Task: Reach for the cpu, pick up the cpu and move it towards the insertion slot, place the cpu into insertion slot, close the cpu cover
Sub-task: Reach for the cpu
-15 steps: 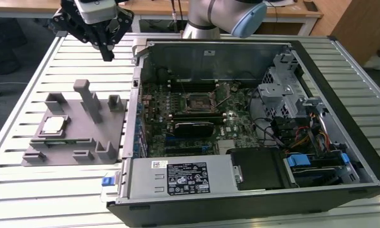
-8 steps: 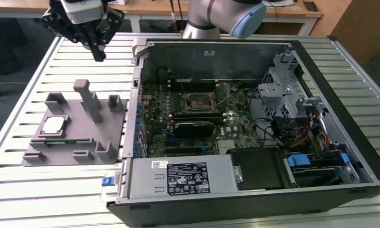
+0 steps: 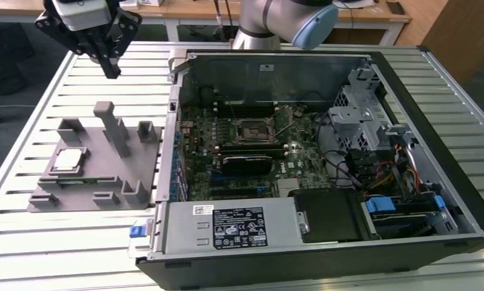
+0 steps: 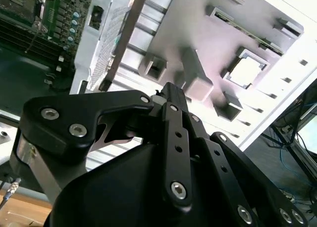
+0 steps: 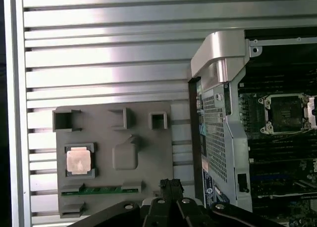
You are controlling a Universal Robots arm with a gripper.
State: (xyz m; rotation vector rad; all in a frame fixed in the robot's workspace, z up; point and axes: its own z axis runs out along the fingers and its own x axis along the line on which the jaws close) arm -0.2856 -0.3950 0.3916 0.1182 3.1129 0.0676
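Cpu, a small flat silvery-white square chip with a tan rim, lay seated in the grey plastic fixture block at the exterior view's left of the open black computer case, well apart from the black gripper hovering farther back, fingertips pressed together on nothing.

Exterior view: high, tilted down, takes in table, fixture and open case whole. First wrist view: straight down, well above fixture and case edge. Second wrist view: oblique, close past gripper. All share fixture.
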